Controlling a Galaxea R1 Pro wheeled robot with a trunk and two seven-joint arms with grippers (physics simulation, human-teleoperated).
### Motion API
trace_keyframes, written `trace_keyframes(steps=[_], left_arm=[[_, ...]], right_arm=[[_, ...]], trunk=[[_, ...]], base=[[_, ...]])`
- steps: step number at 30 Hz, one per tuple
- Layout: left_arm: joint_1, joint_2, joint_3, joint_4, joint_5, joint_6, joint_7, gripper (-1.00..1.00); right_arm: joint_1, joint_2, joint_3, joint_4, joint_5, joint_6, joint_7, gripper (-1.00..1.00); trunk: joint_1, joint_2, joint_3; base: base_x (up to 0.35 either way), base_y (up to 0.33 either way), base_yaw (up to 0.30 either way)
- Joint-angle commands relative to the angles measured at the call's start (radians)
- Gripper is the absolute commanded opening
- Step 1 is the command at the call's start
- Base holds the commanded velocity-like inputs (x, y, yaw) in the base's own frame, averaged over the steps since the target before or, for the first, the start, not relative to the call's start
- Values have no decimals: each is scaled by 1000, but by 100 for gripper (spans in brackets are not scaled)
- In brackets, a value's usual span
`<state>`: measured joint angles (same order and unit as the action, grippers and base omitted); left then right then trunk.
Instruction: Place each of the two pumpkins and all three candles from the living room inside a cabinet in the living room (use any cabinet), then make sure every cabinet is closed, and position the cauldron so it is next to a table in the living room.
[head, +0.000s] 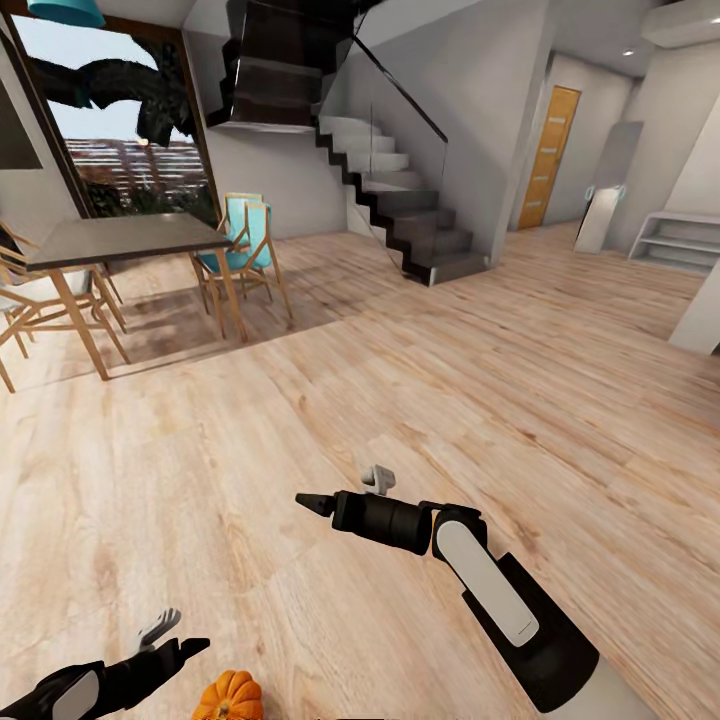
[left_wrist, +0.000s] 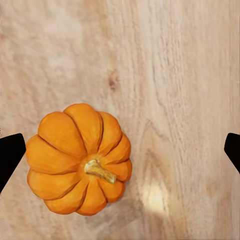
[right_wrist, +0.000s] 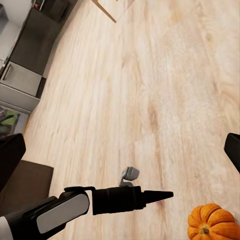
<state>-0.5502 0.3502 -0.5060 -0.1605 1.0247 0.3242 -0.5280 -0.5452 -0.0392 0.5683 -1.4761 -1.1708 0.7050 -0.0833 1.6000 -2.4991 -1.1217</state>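
Pumpkin (head: 229, 698) on wood floor (head: 420, 400), staircase (head: 400, 200)

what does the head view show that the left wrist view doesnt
Head view alone: the dining table with wooden chairs, the staircase, an orange door, the big window, and both arms, with the left gripper close beside the pumpkin.
Left wrist view alone: the pumpkin's full top with its stem, lying on the floor between the spread dark fingers, nearer one than the other.
Both: the orange pumpkin and the light wood floor.
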Motion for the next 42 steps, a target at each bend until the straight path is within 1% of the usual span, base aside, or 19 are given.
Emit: trace_keyframes(steps=[1, 25, 35, 38, 40, 42], left_arm=[[0, 1, -3, -1, 9, 7, -1, 100], [0, 0, -4, -1, 9, 7, -1, 100], [0, -2, -6, -1, 8, 5, 2, 100], [0, -2, -8, -1, 7, -17, 3, 100], [0, -3, -9, -1, 6, -44, 24, 100], [-1, -5, -10, -2, 6, -54, 49, 100]], right_arm=[[-1, -1, 1, -1, -10, 1, -9, 100], [-1, -1, 1, 2, -9, 2, -12, 100], [-1, 1, 0, 18, -9, 1, -13, 100], [-1, 2, 0, 22, -8, 1, -13, 100], [-1, 1, -1, 24, -8, 1, -13, 100], [-1, 0, -1, 25, -8, 1, -12, 100]], trunk=[[0, -1, -5], [11, -7, -98], [16, -9, -136], [17, -10, -148], [18, -10, -156], [19, -11, -163]], base=[[0, 0, 0], [0, 0, 0], [0, 0, 0], [0, 0, 0], [0, 0, 0], [0, 0, 0]])
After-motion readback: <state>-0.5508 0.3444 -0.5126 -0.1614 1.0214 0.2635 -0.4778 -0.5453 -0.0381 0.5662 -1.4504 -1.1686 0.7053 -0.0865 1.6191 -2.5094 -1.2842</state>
